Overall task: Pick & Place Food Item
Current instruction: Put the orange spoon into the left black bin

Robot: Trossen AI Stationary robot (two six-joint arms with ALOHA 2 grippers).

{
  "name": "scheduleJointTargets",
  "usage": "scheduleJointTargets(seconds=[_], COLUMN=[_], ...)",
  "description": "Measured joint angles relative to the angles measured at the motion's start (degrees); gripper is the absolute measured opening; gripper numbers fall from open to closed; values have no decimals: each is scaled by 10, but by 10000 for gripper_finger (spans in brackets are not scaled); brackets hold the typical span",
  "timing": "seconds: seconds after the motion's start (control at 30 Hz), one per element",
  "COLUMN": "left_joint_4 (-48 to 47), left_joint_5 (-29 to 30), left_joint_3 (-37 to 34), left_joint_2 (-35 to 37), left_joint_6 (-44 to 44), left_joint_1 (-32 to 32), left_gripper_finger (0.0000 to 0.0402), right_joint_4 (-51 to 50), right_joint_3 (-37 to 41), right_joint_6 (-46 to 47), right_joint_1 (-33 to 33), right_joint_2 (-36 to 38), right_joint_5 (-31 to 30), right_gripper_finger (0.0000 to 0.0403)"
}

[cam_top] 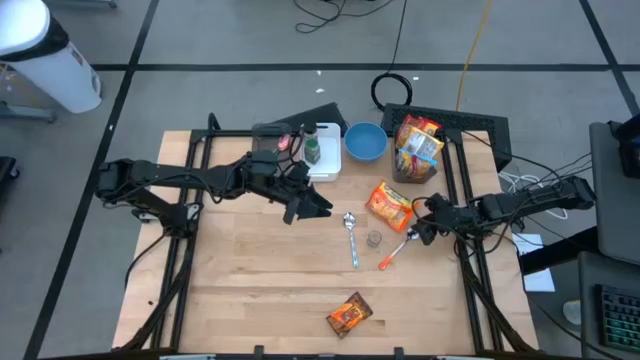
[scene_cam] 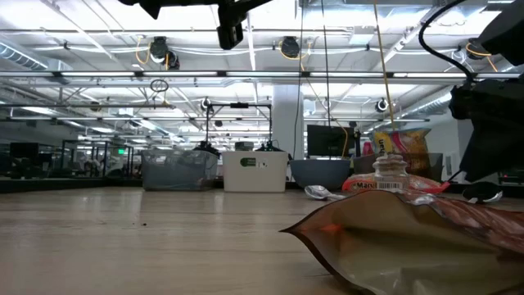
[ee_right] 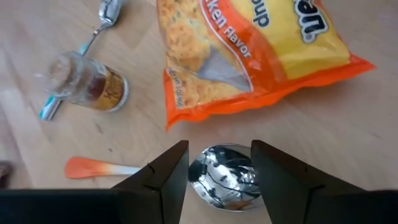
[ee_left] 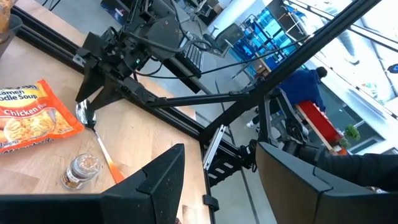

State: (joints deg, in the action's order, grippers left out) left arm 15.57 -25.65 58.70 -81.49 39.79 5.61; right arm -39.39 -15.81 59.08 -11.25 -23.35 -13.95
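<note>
Take the orange noodle packet as your landmark; it lies flat on the table, just in front of the blue bowl and the rack of snack bags. Your right gripper sits low just beside the packet's near edge, its fingers apart and straddling the shiny bowl of the orange-handled spoon — not the packet itself; nothing is clamped yet. The small spice jar stands upright near the packet, with a second, teal-handled spoon just beyond it. Your left gripper hangs raised on the packet's other side, well apart from it, fingers spread and empty.

You appear to be in the approach step, with the pick not yet made. If the packet is your food item, the next move likely calls for shifting the right gripper off the spoon and onto the packet's crimped edge; a flat, slippery bag gives little to pinch, so come in low. A second food packet lies well apart, near the table's front edge.
</note>
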Motion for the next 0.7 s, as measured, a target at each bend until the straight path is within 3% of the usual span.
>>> scheduleJointTargets(seconds=[0.2, 0.7], left_joint_4=[0, -1], left_joint_5=[0, 0], left_joint_3=[0, 0], left_joint_2=[0, 0], left_joint_6=[-1, -4], left_joint_1=[0, 0], left_gripper_finger=[207, 207], right_joint_4=[-23, -79], right_joint_3=[-1, -2], right_joint_6=[2, 17], right_joint_1=[0, 0], right_joint_2=[10, 36], right_joint_5=[-26, 0], right_gripper_finger=[166, 166])
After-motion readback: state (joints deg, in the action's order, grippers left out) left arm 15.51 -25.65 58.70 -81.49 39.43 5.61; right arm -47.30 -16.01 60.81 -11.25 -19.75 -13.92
